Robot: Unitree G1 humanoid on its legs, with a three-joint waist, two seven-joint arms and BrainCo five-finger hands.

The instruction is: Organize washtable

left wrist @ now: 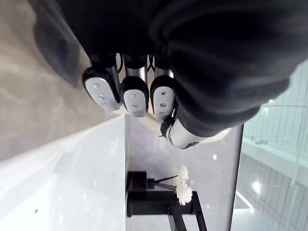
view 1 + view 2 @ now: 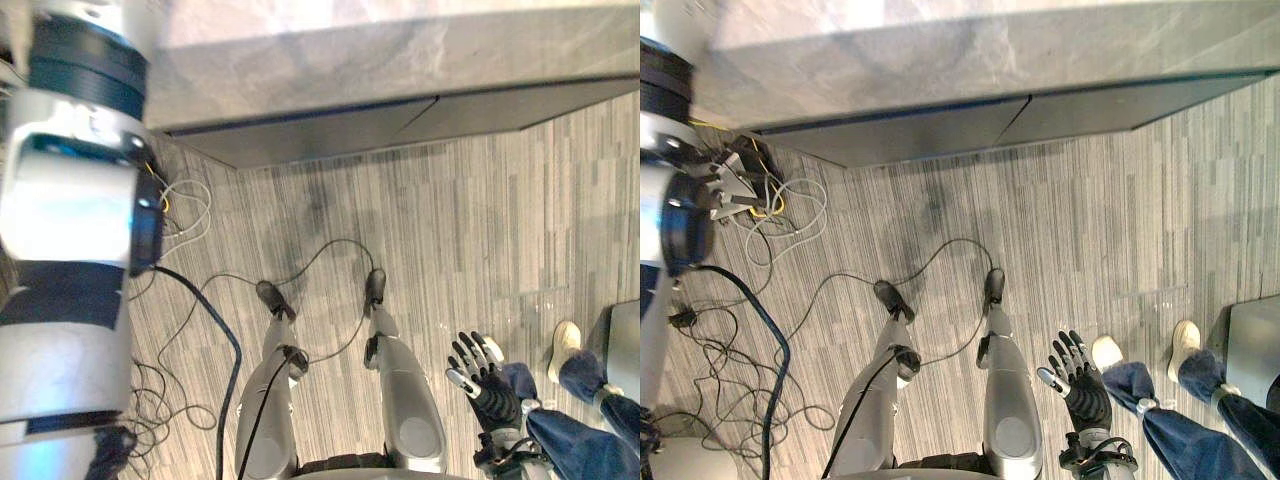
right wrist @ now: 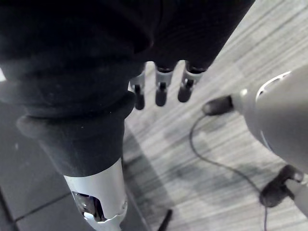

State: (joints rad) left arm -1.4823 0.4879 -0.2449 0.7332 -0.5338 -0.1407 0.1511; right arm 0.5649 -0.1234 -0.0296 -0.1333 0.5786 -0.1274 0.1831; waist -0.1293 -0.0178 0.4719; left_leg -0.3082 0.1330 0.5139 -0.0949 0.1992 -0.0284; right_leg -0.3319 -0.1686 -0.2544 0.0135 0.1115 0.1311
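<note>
The washtable's grey stone top [image 2: 380, 60] runs across the far side, with a dark cabinet front [image 2: 350, 130] below it. My right hand [image 2: 1078, 385] hangs low by my right side over the striped floor, its fingers [image 3: 161, 89] straight and holding nothing. My left arm is raised at the left. In the left wrist view, my left hand's fingers [image 1: 134, 94] are closed around a pale object above a grey counter surface [image 1: 33, 96]. Past them, a black stand with white flowers [image 1: 180, 185] sits against a pale wall.
A person in blue jeans and white shoes [image 2: 1185, 345] stands close to my right hand. A grey box [image 2: 1255, 340] is at the right edge. Loose white wires [image 2: 790, 215] lie on the floor near the cabinet's left end.
</note>
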